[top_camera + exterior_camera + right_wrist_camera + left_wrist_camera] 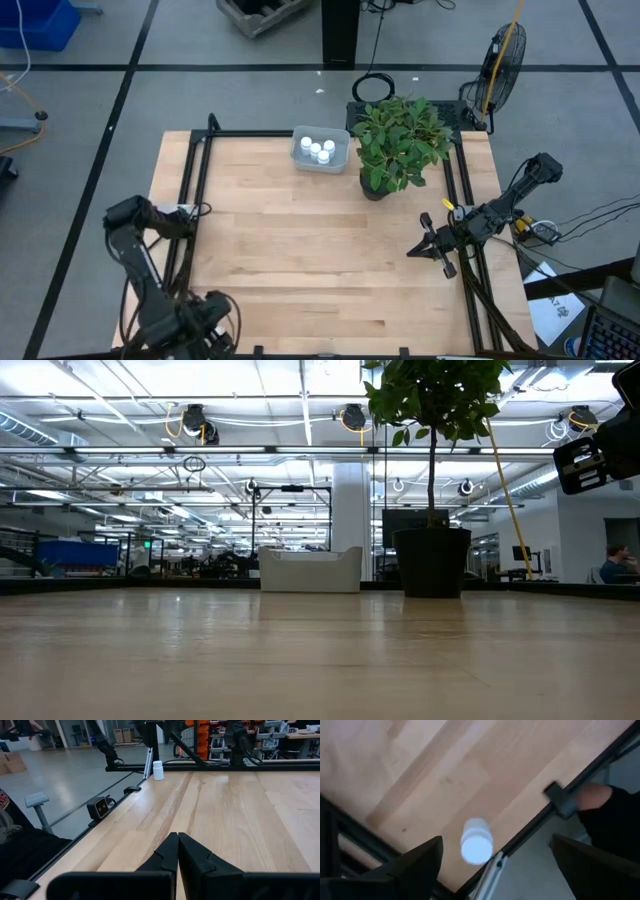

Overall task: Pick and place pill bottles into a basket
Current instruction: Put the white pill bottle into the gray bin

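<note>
A small white cylindrical pill bottle [476,841] stands on the light wooden table [445,775], near the black metal edge rail [555,807], between the left gripper's [495,870] spread dark fingers [412,865].

A large open robotics lab or industrial workshop. The wooden surface [300,250] stands on a grey concrete floor [90,120] marked with dark lines. Beyond it, the low view shows a long hall with ceiling strip lights [120,395], hanging cable reels [195,422], a pillar [351,510] and far workbenches. A standing fan [503,55] sits by the surface.
</note>
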